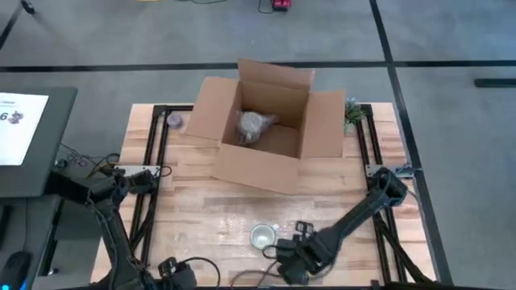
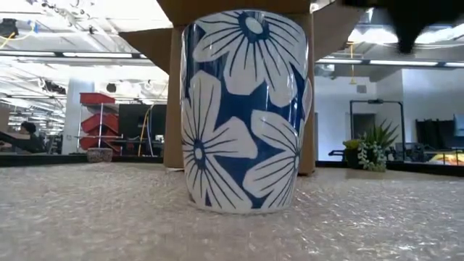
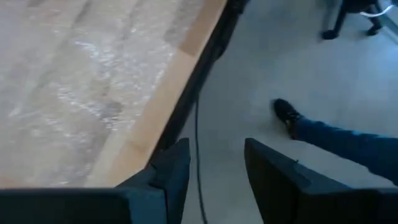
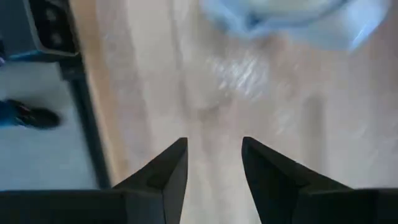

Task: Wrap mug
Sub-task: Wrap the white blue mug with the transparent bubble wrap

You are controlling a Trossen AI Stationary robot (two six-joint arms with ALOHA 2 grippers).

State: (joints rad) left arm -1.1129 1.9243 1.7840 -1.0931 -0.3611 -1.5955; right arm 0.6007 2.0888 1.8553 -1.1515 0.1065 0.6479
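Blue-and-white flowered ceramic mug (image 1: 264, 236) stands upright on clear bubble wrap (image 2: 87, 217) near the wooden tabletop's (image 1: 201, 201) front edge, unwrapped.

The right claw (image 1: 292, 259) sits just beside the mug, parted and empty; the left claw (image 3: 211, 177) hangs off the front-left corner, likewise parted and holding nothing. Wrapping looks barely begun: next, a claw must catch a sheet edge and fold it over the mug. The wrap's edges are hard to trace, and the grey bundle (image 1: 252, 126) inside the open cardboard box (image 1: 262, 169) may be wrapped.

Mug (image 1: 264, 236) on wrap (image 1: 218, 221), before box (image 1: 266, 125)
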